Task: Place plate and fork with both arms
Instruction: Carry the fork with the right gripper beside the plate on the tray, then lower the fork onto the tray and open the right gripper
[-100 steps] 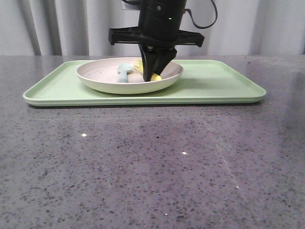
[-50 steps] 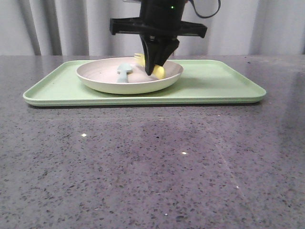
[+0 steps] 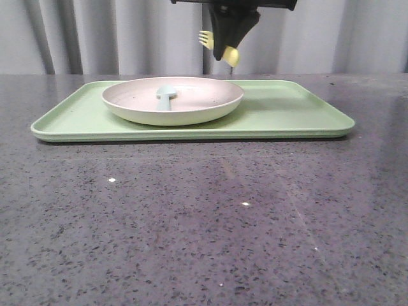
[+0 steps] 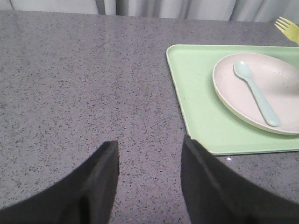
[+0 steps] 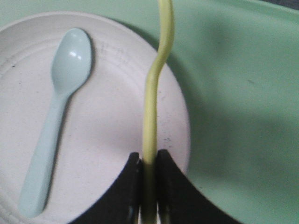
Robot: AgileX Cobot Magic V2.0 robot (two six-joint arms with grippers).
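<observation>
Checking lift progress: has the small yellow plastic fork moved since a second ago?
Yes. The small yellow plastic fork rose out of the shallow round pink plate, now clamped above its rim.

- A flat rectangular light-green tray (image 3: 287, 115) lies on the far part of the table.
- A grey speckled stone table (image 3: 204, 223) stretches near and wide.
- A light blue spoon (image 3: 166, 97) sits left of the tray's middle.
- Pale grey curtains (image 3: 95, 35) hang behind.

So the surface (image 3: 204, 223) is a dark grey speckled stone-look top, a bit glossy with tiny white flecks. Only thing sitting directly on it is a flat rectangular light-green tray (image 3: 293, 115), long side across, toward the far edge.
</observation>
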